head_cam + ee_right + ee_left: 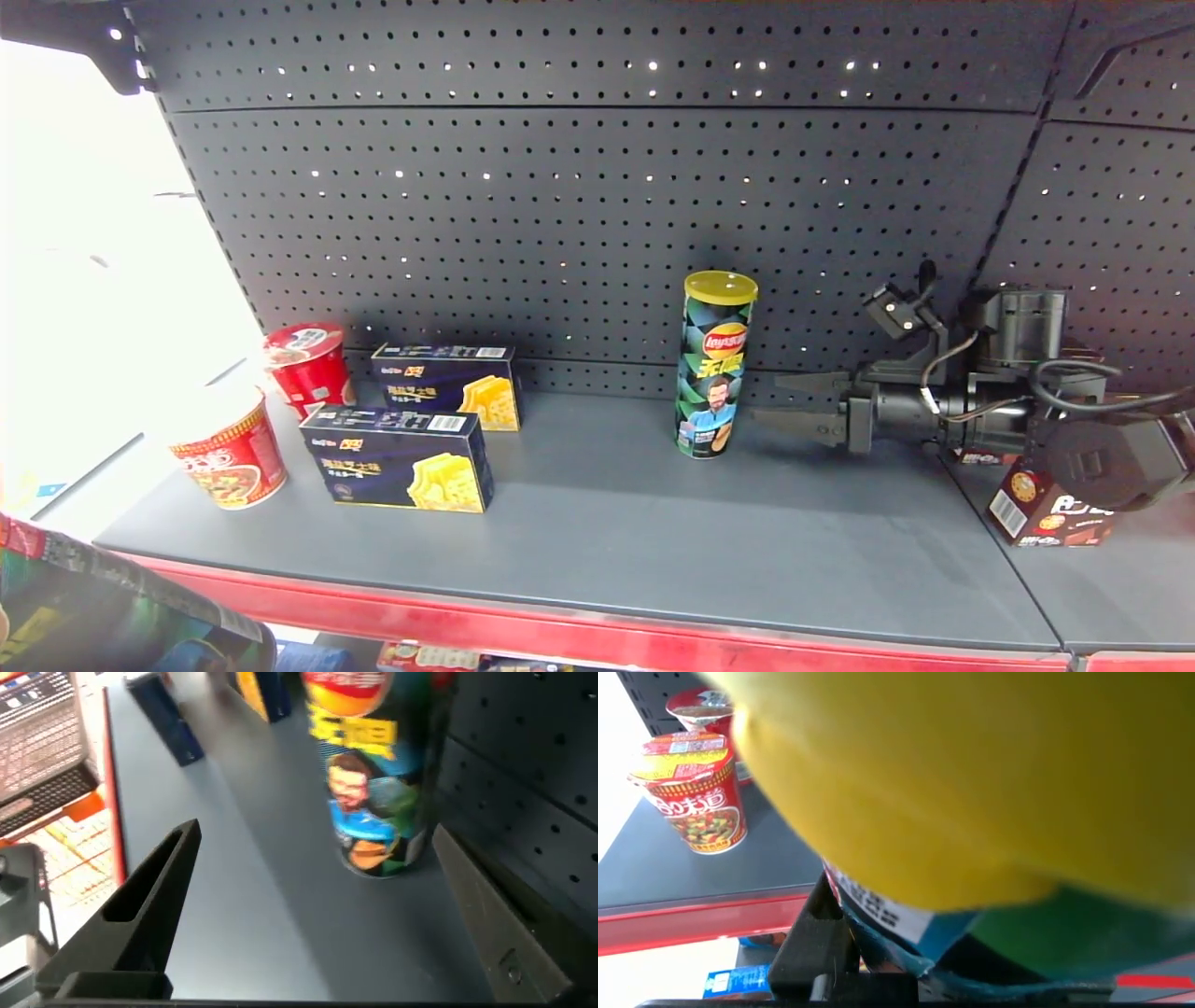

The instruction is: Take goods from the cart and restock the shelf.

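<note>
The right gripper (770,399) is held with jaws apart just beside the upright chip can (714,364) on the shelf (653,523). A second chip can (971,784) is seen close before the left wrist camera; the left arm's jaws clamp it.

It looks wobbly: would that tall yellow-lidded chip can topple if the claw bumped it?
The tall green cylindrical chip can with a yellow lid stands upright on a narrow base, so a high push should tip it. Toppled, its round body would probably roll on the grey shelf.
</note>
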